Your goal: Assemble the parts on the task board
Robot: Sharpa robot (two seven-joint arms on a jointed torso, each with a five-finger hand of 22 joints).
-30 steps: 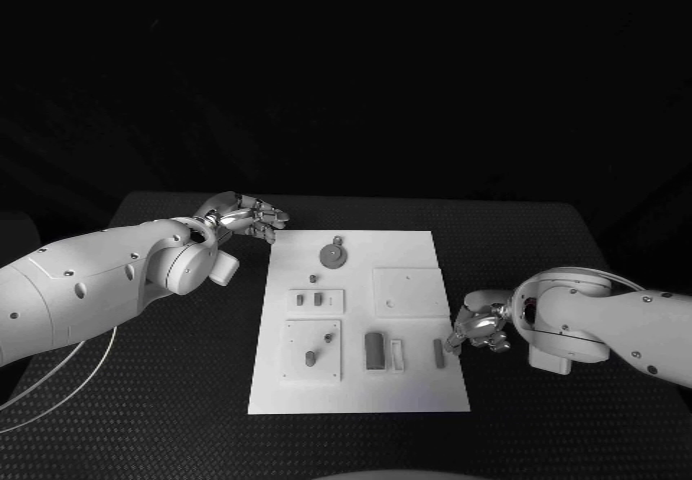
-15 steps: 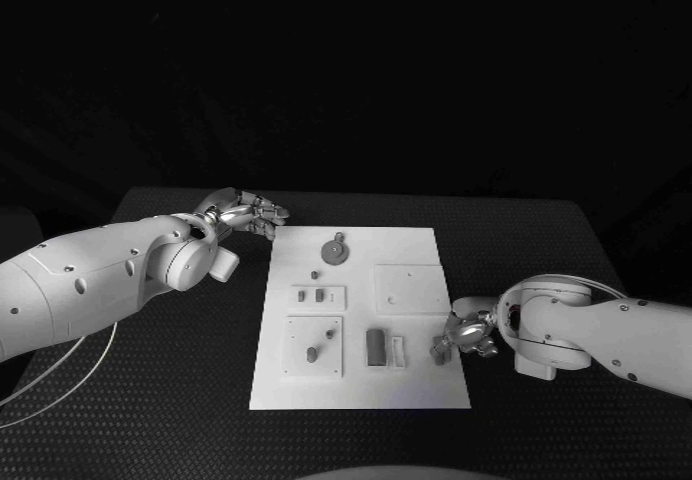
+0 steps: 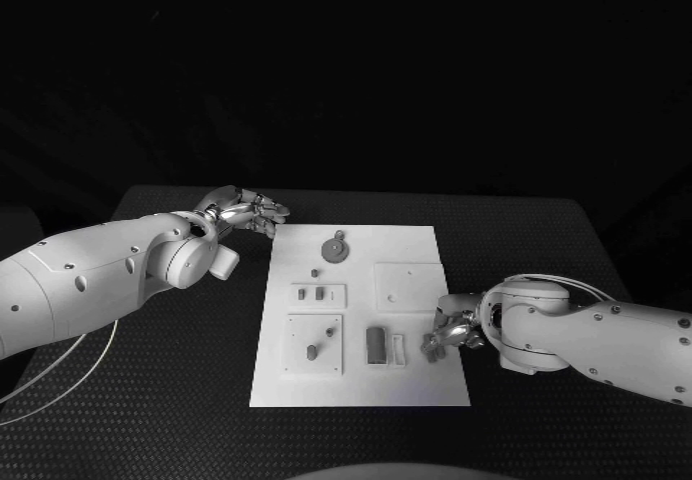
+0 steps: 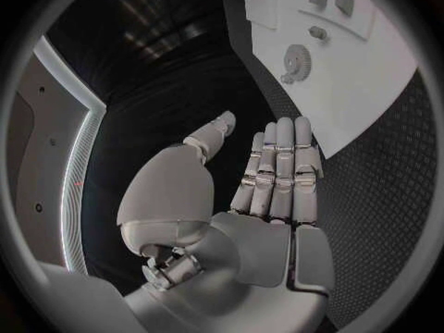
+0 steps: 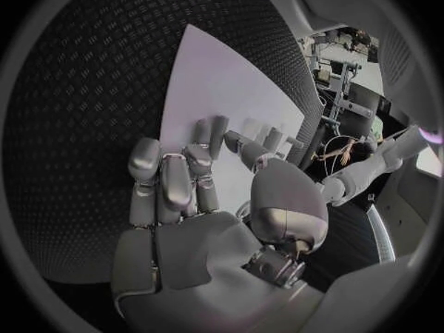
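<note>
Hands at opposite task board (image 3: 411,385) edges
Left hand (image 3: 242,212) released off its far-left corner; right hand (image 3: 451,335) over its right edge, grasp unclear.

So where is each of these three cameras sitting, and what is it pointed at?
Head view: on the robot's head, looking down at the task board, with both arms coming in.
Left wrist view: behind the left robot hand, open, facing the board's edge.
Right wrist view: behind the right robot hand, fingers reaching over the board.
All three share the white board.
</note>
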